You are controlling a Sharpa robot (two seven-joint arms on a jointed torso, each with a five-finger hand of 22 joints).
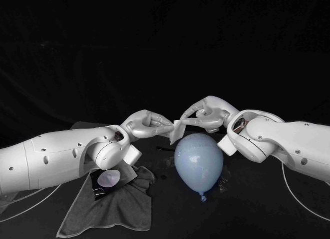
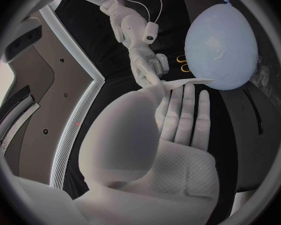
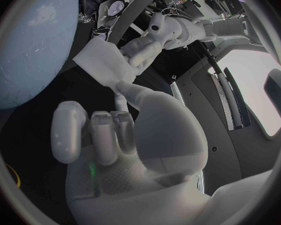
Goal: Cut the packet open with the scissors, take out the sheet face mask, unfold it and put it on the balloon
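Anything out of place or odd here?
Nothing spilled or damaged. Only the grey cloth lies rumpled beside the balloon, the packet on it. Left hand and right hand hold the folded sheet mask between them.

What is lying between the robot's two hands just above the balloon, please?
The folded white sheet mask spans that gap, pinched by the left hand and right hand above the balloon, as the head view shows.

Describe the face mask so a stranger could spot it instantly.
Find the pale blue balloon in the middle of the black table. Beyond its rounded end the left hand and right hand meet, pinching the mask, a small white folded sheet, between them. It alone is held up, not lying down.
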